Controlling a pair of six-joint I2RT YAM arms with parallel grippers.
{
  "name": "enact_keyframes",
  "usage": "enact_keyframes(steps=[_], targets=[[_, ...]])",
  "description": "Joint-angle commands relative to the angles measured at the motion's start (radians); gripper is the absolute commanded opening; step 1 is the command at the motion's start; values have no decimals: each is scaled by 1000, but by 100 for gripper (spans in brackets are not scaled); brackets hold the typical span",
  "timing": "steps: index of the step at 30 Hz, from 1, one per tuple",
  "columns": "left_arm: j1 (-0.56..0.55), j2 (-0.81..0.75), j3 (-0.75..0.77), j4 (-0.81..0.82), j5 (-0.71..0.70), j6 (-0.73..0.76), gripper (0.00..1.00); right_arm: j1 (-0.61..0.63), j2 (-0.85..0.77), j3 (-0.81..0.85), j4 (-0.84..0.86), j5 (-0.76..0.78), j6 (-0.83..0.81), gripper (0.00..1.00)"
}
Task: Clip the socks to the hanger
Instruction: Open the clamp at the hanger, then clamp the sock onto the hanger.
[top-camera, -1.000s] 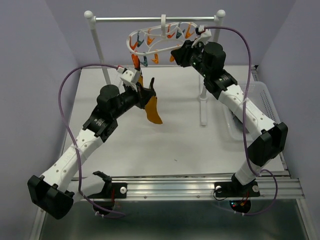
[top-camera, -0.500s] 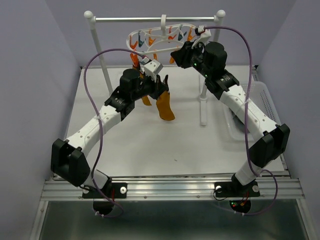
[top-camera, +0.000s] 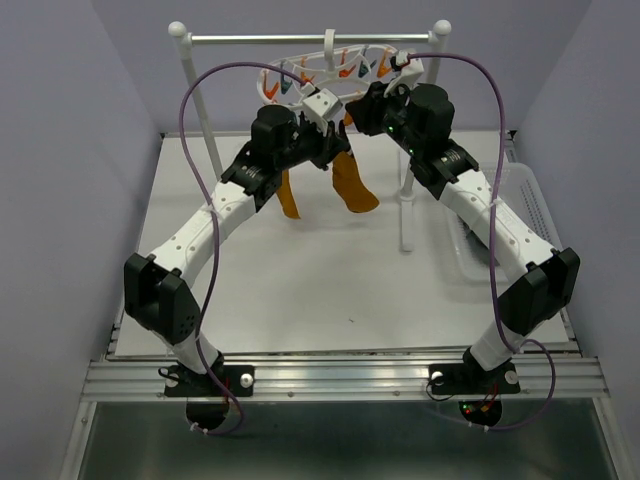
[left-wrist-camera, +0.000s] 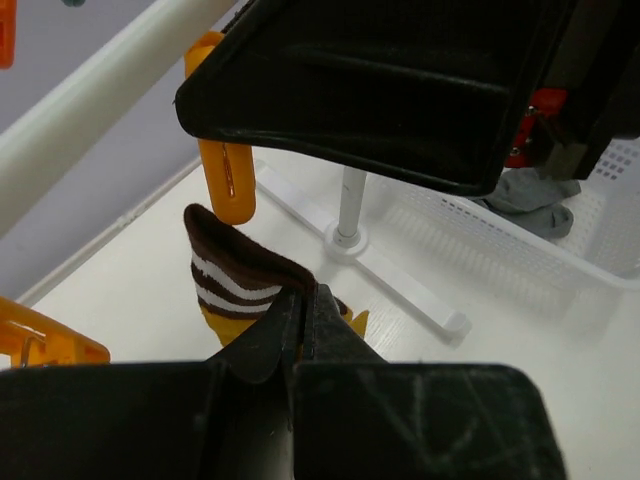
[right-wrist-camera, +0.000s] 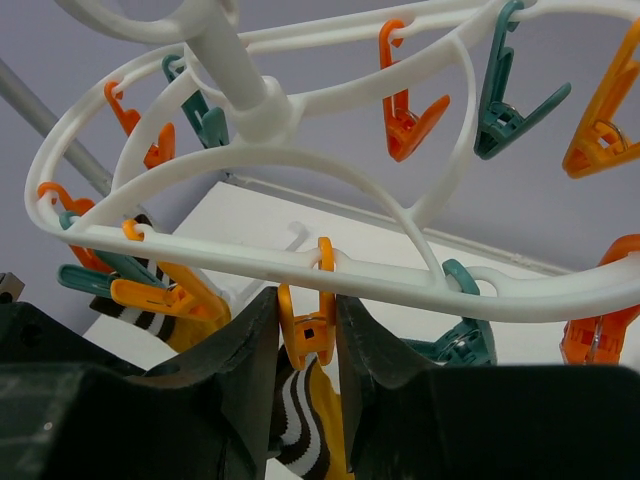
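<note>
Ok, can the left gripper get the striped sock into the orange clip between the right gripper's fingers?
Probably yes: the left gripper holds the striped sock by the cuff just below that orange clip; nothing between.

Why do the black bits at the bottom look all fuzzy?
Left wrist: the left gripper is too close to the lens, so it blurs; the striped sock it pinches is sharp. Right wrist: the right gripper is dark and soft too, while the clip it squeezes and the hanger look crisp. Top: even light, nothing blurred.
</note>
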Motion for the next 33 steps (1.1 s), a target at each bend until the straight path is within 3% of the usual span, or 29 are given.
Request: enact_keyframes(steps=[1, 33], targets=[[1, 25, 98, -20, 14, 31, 0, -3, -13, 16, -54, 71, -17, 1], [0, 147, 226, 11, -13, -69, 0, -3, 48, 16, -52, 141, 20, 1]])
